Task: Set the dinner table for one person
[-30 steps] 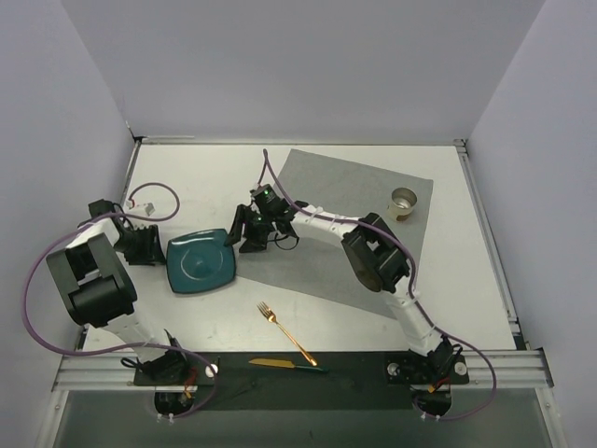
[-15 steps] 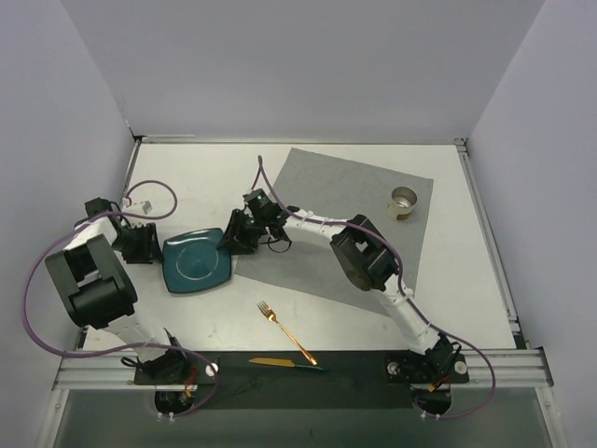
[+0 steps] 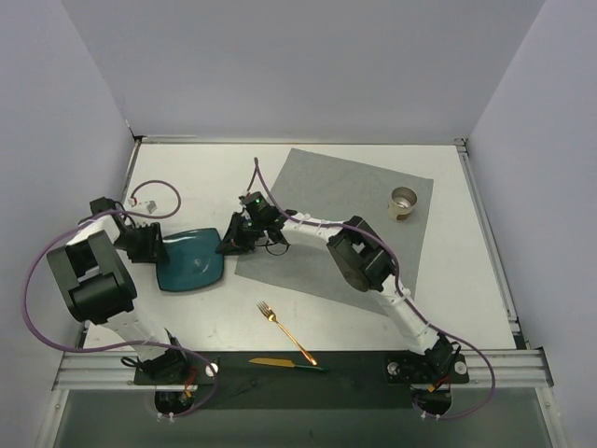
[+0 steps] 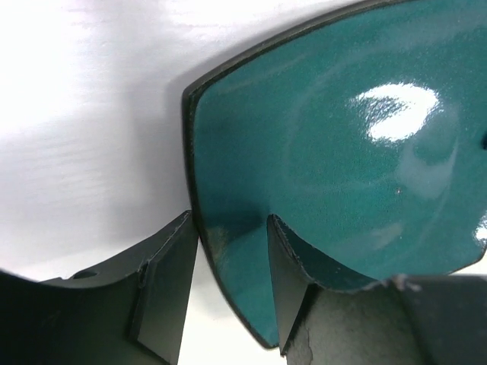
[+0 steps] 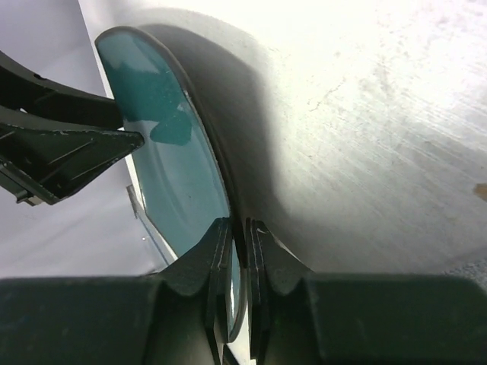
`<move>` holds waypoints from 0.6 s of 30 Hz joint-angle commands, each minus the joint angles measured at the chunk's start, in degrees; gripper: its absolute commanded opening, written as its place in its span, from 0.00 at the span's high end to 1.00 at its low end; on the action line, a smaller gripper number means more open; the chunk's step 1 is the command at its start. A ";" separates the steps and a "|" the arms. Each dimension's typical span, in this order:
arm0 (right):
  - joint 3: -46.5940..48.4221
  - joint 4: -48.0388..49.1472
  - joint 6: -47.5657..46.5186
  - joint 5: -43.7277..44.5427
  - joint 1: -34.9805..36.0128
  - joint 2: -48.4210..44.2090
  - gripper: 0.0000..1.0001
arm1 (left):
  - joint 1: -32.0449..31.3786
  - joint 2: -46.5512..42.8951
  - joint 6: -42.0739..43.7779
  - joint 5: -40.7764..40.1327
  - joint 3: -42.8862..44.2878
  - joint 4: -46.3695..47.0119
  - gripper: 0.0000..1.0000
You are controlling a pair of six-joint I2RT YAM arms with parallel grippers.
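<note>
A teal square plate (image 3: 191,261) is over the white dinner table (image 3: 205,177), left of the grey placemat (image 3: 345,196). My right gripper (image 3: 229,244) is shut on the plate's right rim (image 5: 163,152), its two fingers pinched flat on the edge (image 5: 240,224), and the plate is tilted. My left gripper (image 3: 152,246) is at the plate's left rim. Its jaws stand apart, one finger over the plate's inside (image 4: 342,152) and one outside the rim (image 4: 228,228). The left gripper's fingers (image 5: 68,144) show in the right wrist view beyond the plate.
A small metal cup (image 3: 403,200) stands on the placemat's far right corner. A gold fork (image 3: 286,333) lies on the table in front. A gold knife with a green handle (image 3: 284,363) lies on the black strip (image 3: 354,369) at the near edge.
My right gripper has moved left with the plate. The plate's left rim has slid between the left gripper's jaws, and the plate now looks more tilted.
</note>
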 commanded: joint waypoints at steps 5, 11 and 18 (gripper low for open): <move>-8.28 1.31 -6.25 6.00 -0.36 -16.87 1.00 | 5.79 -5.19 2.84 6.68 8.86 -7.81 0.48; -13.47 3.17 -7.84 7.68 -2.74 -26.48 1.00 | 6.15 -7.57 3.64 7.47 10.19 -9.75 0.47; -17.60 6.33 -6.61 7.68 -5.90 -31.75 1.00 | 6.06 -7.84 3.29 8.18 9.40 -9.74 0.47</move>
